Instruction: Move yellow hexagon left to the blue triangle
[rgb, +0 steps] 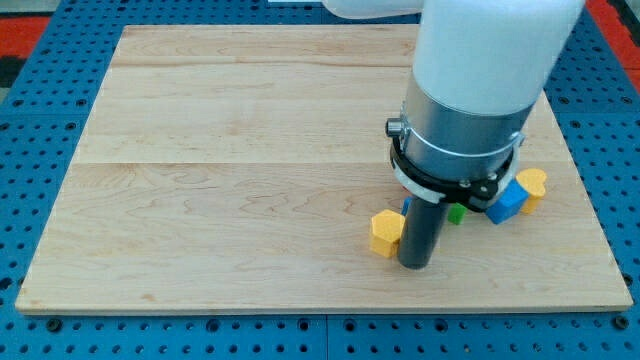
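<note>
Although my tip touches the yellow hexagon on its right side, the push looks barely begun. No hand exists on this rig, only the rod, so nothing is held. Right of the hexagon, partly hidden behind the arm, sit a green block, a blue block and a yellow block. I cannot identify the blue triangle for certain; the wooden counter stretches bare leftward.

Hexagon touching my tip on its left, other blocks to the right, on board
</note>
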